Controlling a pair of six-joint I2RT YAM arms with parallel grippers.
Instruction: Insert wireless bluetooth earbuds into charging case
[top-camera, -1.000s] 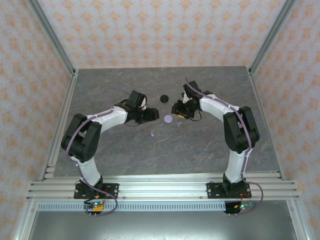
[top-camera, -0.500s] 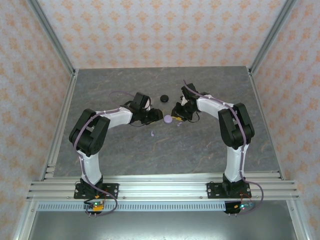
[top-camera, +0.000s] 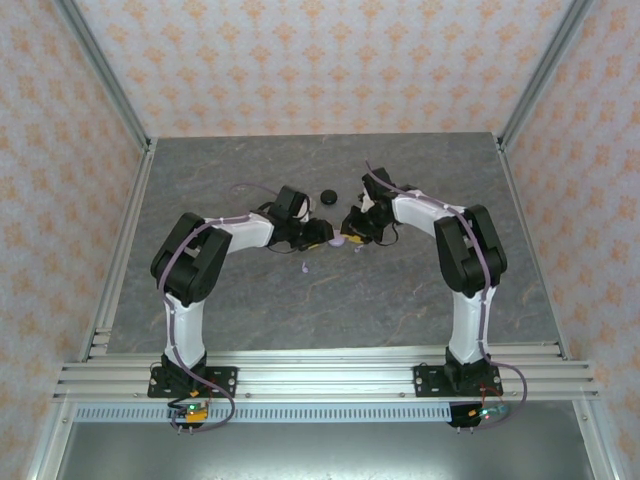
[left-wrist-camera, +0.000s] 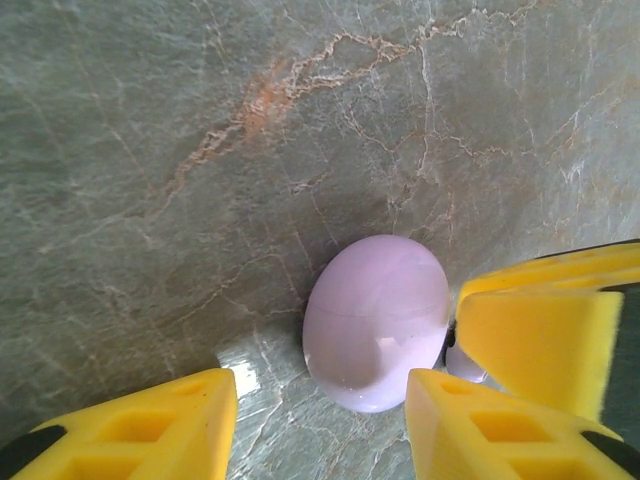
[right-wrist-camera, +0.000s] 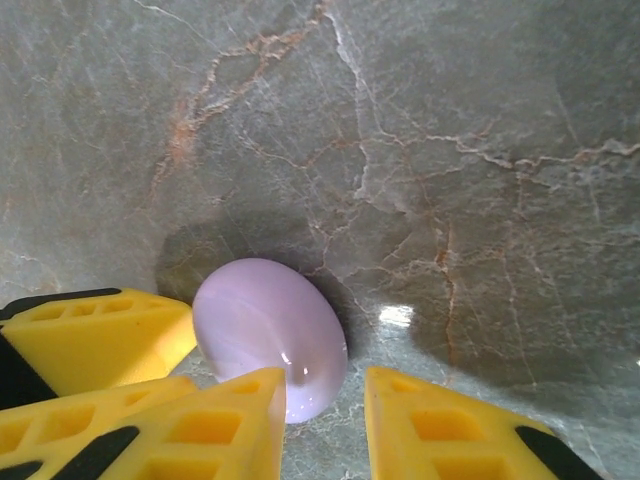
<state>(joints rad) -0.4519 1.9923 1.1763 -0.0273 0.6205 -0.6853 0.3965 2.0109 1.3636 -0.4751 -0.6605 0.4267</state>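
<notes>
Both arms reach in to the middle of the grey veined worktop, meeting at the lilac puck. All positions below are given relative to that puck.

Left end effector: fingers apart with a wide gap. The puck lies flat just ahead of that gap, nearer the right-hand finger. In the left wrist view I see no contact between either fingertip and the puck.

Right end effector: fingers apart with a narrower gap and bare stone between them. In the right wrist view the puck sits just off its left-hand finger, outside the gap. I cannot tell whether that finger touches it.

The two end effectors come at the puck from opposite sides. A finger of the right one appears in the left wrist view hard against the puck's right edge.

A small pale lilac piece peeks out under that finger, just beside the puck. It is too hidden for me to identify.

Lilac earbud: loose on the worktop, on the near side of the puck and a little to its left, apart from both end effectors.

Black puck: on the far side of the lilac puck, near it but not touching.

The puck's top is smooth and closed, and I can see no cavity in it.
</notes>
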